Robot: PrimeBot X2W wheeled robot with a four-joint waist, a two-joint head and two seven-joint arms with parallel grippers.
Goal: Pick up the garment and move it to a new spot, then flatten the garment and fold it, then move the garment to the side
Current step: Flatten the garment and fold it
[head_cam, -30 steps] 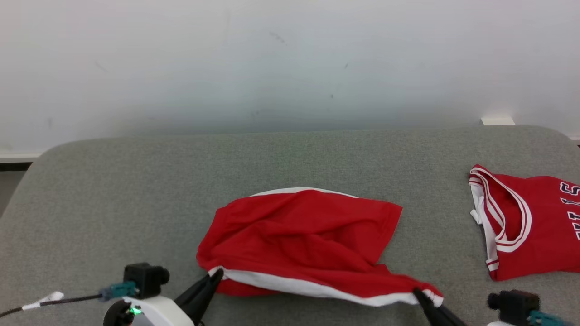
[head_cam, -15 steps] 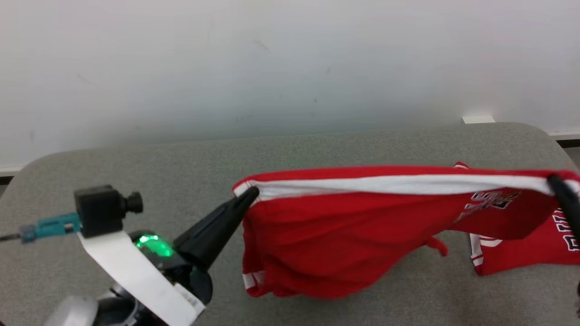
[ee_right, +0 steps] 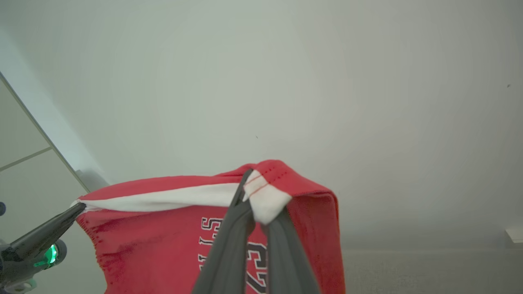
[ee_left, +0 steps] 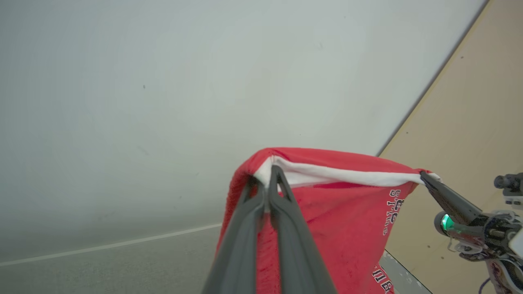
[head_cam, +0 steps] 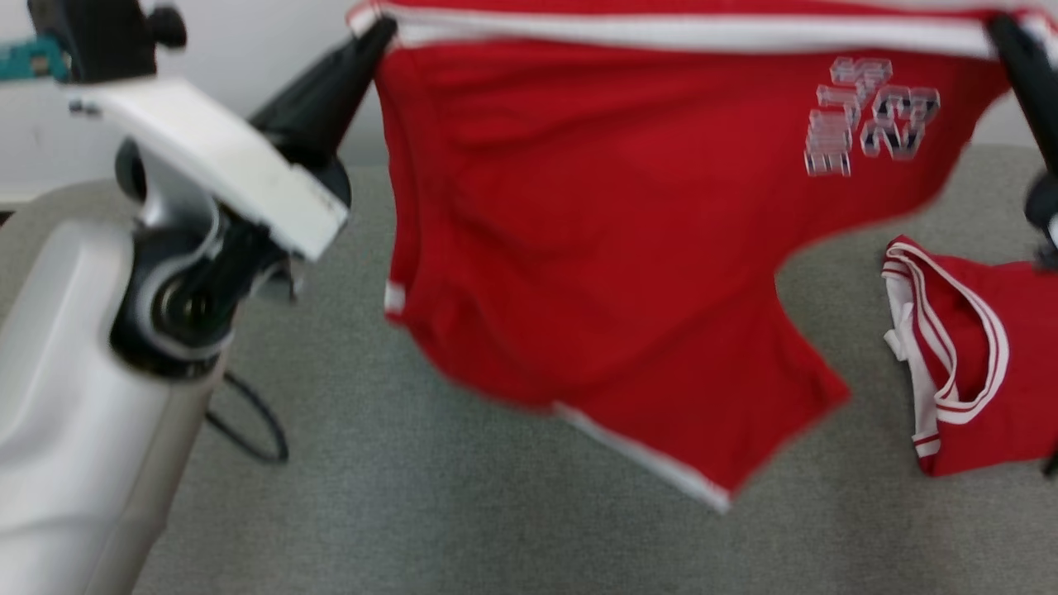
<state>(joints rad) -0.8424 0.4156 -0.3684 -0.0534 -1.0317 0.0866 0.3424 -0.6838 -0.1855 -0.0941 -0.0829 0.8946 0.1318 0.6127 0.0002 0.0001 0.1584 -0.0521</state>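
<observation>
- Pale, bare wall (ee_left: 122,81) rose behind the work, and a tan panel (ee_left: 470,122) met it at one side in the left wrist view.
- Grey, cloth-covered table (head_cam: 413,512) spread below, reaching back to the wall.
- The red garment (head_cam: 595,248) hung in the air above the table with its white waistband pulled out straight along the top. It had pale lettering near its right end, and its lower hem was blurred.
- The left arm's pale forearm (head_cam: 66,413) hid the table's near-left part in the head view.
- A second red jersey (head_cam: 1008,372) with white trim lay on the table at the right, beside the hanging cloth.
- The left gripper (head_cam: 382,29) had its jaws clamped on the waistband's left corner.
- The right gripper (head_cam: 996,25) had its jaws clamped on the right corner.
- A dark cable (head_cam: 256,430) looped beside the forearm.
</observation>
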